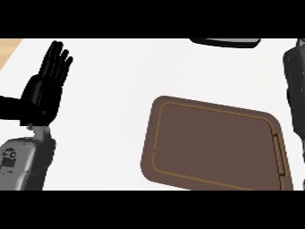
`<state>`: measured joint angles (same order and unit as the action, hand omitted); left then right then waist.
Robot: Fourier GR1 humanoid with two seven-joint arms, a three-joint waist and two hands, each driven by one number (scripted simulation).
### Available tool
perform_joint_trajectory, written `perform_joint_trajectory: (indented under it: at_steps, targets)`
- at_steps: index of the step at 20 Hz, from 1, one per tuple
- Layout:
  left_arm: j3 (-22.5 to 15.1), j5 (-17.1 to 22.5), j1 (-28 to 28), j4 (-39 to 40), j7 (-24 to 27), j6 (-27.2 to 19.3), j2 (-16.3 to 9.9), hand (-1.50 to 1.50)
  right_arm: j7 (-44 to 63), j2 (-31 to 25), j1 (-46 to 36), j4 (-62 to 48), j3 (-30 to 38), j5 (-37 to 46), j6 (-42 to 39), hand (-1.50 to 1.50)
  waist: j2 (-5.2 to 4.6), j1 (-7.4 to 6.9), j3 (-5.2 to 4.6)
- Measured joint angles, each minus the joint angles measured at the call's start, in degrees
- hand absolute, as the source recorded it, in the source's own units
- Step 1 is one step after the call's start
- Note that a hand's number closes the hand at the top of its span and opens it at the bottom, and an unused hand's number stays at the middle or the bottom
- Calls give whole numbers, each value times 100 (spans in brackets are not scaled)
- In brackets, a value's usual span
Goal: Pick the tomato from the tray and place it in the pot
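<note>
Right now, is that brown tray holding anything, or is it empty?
Empty: the brown tray shows only its bare flat surface inside the rim, with no tomato on it.

White counter point(115, 67), wooden strip along its edge at ten o'clock. Brown tray point(214, 143) flat on it toward four o'clock; dark pot point(226, 42) at one o'clock.

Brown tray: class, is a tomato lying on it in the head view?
No: the brown tray shows only its bare surface, with no tomato anywhere on it.
</note>
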<state>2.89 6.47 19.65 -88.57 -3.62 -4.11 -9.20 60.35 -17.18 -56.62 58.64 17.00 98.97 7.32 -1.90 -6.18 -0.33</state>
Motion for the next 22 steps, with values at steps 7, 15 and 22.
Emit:
perform_joint_trajectory:
  at_steps: [7, 15, 22]
  targets:
    - [137, -11, -167, 39, 33, -60, -53, 0, 421, 55, -590, -975, 342, 666, -105, 150, 87, 255, 25]
    - [256, -38, -351, -74, -1, -160, -80, 0, 242, -133, -73, -743, 751, 618, 148, 150, 175, 544, 33]
    - [244, -84, -415, -98, -1, -201, -17, 0, -198, -402, 688, -613, 1091, 141, 681, 150, 182, 594, 35]
